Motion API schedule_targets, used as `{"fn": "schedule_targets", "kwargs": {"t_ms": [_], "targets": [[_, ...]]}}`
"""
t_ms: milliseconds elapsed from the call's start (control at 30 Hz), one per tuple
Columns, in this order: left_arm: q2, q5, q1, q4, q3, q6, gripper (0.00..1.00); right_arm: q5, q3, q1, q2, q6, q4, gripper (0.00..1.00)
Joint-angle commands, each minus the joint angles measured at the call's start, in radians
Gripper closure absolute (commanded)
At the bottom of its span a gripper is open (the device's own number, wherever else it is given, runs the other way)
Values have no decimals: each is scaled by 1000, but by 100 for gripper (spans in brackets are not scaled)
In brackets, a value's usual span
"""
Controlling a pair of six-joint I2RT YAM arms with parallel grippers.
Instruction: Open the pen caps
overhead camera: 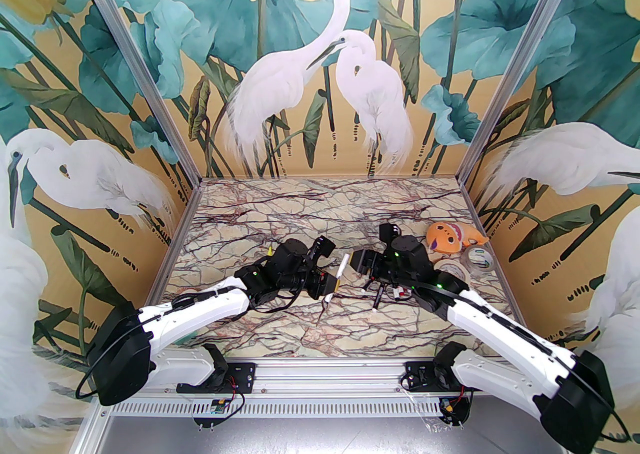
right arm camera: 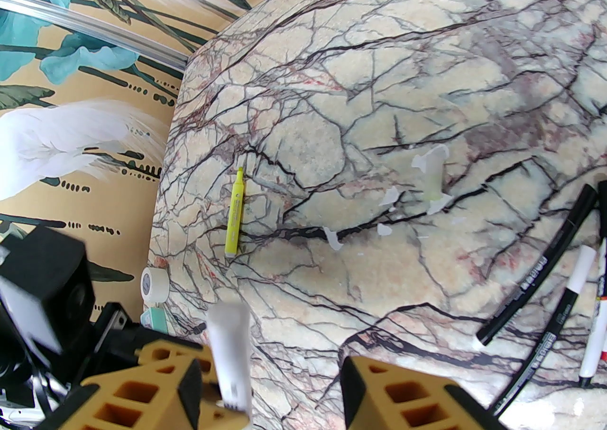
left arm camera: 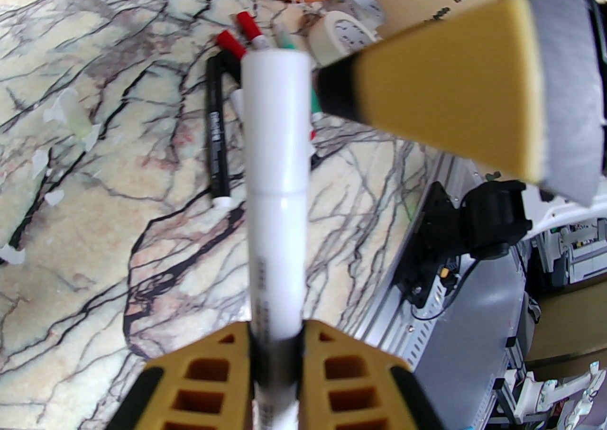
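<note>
My left gripper (left arm camera: 277, 328) is shut on the barrel of a white marker (left arm camera: 280, 248) and holds it off the table. Its white cap (left arm camera: 275, 120) points toward my right gripper (overhead camera: 354, 262). In the right wrist view the blurred cap (right arm camera: 230, 357) sits between the right gripper's (right arm camera: 270, 371) jaws. It lies close against the left finger (right arm camera: 156, 385), with a wide gap to the other, so the jaws stand open. On the table lie a black marker (left arm camera: 217, 134), two red caps (left arm camera: 230, 44) and a yellow highlighter (right arm camera: 234, 215).
An orange plush fish (overhead camera: 450, 237) and tape rolls (overhead camera: 477, 259) sit at the right wall. More markers (right arm camera: 536, 271) lie under the right arm. Torn white scraps (right arm camera: 431, 177) dot the marble top. A small white roll (right arm camera: 155, 285) stands by the left edge.
</note>
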Motion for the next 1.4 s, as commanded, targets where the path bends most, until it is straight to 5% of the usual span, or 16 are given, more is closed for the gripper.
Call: {"fn": "schedule_targets", "kwargs": {"t_ms": [0, 867, 1167, 1367], "targets": [[-10, 55, 8, 27, -16, -12, 81, 2, 48, 21, 36, 5, 61, 45], [13, 75, 13, 73, -31, -24, 82, 22, 70, 52, 120, -7, 77, 81], [19, 128, 15, 170, -54, -78, 67, 9, 64, 52, 110, 16, 117, 84], [28, 112, 15, 180, -57, -80, 69, -15, 58, 52, 111, 37, 147, 85]]}}
